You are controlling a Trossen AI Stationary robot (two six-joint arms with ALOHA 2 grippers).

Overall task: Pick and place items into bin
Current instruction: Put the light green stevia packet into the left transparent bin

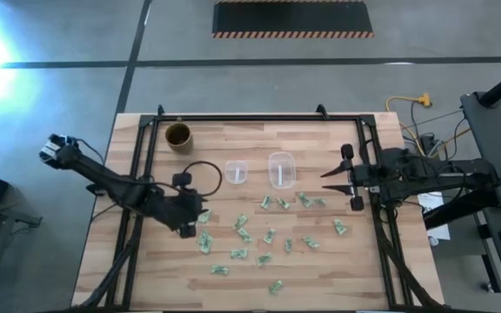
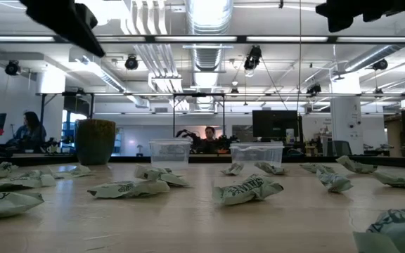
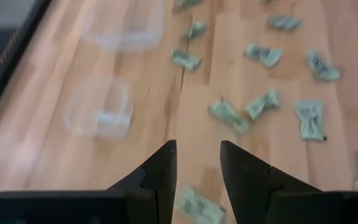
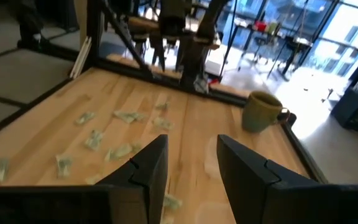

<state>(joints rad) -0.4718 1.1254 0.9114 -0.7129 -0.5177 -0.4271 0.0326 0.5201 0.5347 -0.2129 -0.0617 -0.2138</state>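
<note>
The wrappers lie scattered over the middle and near part of the wooden table, green and white, crumpled, none touching either gripper. Two clear tubs stand side by side beyond them: the smaller tub and the larger tub, each with a white piece inside; several wrappers lie just beside the larger one. A brown cup stands near the far left corner.

The left gripper hangs over the table's left half, just left of the nearest wrappers; in its wrist view its jaws are spread with nothing between them, one wrapper below the gap. The right gripper hangs at the table's right edge, near the larger tub, jaws likewise spread and empty.

Beyond the table, a person sits in the room.
</note>
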